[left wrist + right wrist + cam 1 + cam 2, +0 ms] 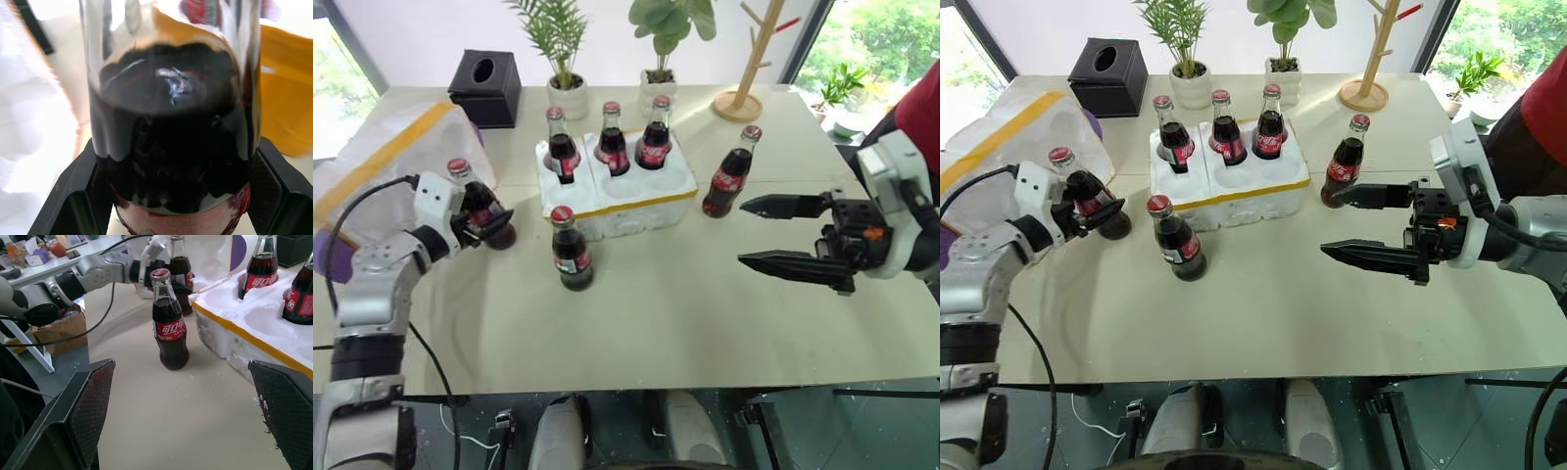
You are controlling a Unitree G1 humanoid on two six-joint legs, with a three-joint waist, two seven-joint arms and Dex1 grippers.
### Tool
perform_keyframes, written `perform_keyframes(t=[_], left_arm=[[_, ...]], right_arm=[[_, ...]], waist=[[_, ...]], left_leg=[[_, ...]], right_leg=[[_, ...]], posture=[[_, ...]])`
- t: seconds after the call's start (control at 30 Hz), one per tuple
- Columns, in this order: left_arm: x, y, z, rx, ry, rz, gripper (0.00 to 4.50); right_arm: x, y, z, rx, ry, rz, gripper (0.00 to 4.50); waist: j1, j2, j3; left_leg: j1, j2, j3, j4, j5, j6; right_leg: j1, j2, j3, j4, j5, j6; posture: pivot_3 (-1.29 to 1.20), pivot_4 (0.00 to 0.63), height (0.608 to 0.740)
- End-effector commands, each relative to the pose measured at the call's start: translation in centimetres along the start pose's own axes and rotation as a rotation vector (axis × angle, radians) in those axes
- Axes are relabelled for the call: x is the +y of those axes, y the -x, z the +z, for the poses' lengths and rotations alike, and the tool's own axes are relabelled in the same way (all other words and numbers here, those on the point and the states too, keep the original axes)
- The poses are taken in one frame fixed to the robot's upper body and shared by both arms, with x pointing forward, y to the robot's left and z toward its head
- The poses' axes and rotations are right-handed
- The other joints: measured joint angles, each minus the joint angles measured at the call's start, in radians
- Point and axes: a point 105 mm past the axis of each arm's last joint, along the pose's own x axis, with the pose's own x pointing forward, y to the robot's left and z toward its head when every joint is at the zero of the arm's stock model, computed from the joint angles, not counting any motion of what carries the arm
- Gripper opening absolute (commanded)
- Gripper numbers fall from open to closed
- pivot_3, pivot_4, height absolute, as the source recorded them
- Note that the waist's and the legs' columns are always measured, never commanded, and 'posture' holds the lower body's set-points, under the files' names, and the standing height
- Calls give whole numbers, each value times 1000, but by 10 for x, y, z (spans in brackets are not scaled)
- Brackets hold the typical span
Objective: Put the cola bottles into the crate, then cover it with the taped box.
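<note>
**Left gripper at a bottle beside the crate**

Left gripper grasps a small dark glass cola bottle with red cap on the beige desk, beside the low white styrofoam crate holding three bottles. Right gripper hangs released. Large taped styrofoam box lies far left.

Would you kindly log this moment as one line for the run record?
crate: three bottles seated | left gripper: fingers around a table bottle | right gripper: open, empty | two more bottles loose on table | taped box: off crate
</note>
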Motion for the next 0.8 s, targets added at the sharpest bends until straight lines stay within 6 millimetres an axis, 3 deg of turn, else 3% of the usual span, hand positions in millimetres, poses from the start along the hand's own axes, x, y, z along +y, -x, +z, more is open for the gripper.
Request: perform_keyframes(t=[0.03,0.17,0.3,0.37,0.53,0.8], left_arm=[[-17,18,59,-105,-7,-181,2820],[-28,22,81,-99,38,-309,2820],[-27,2,128,-215,31,-376,2820],[-29,-12,141,-253,35,-391,2820],[-40,-47,140,-249,-27,-419,2820],[-39,-82,111,-232,-163,-314,2820]], right_arm=[[3,-1,5,-13,32,-6,4500],[0,-3,1,-8,27,-21,4500],[-8,-1,-5,-8,19,-64,4500],[-10,-1,-7,-8,17,-80,4500],[-12,0,-12,-13,11,-109,4500],[-10,2,-16,-15,-1,-134,4500]], waist=[[2,-2,1],[8,-2,1],[16,-3,1],[22,-3,1],[23,-2,1],[23,-1,1]], left_leg=[[0,0,0,0,0,0],[-1,-1,-1,1,0,0],[-1,-1,-1,2,0,0],[-1,-2,-1,2,0,0],[0,-2,-1,2,0,0],[1,-2,-2,2,0,0]], right_leg=[[0,0,0,0,0,0],[1,-1,0,0,0,0],[1,0,-1,0,0,0],[1,0,-1,0,0,0],[2,0,0,0,1,2],[3,1,0,0,1,2]], posture=[[0,150,740],[0,150,740],[0,150,740],[0,150,740],[0,150,740],[0,150,740]])
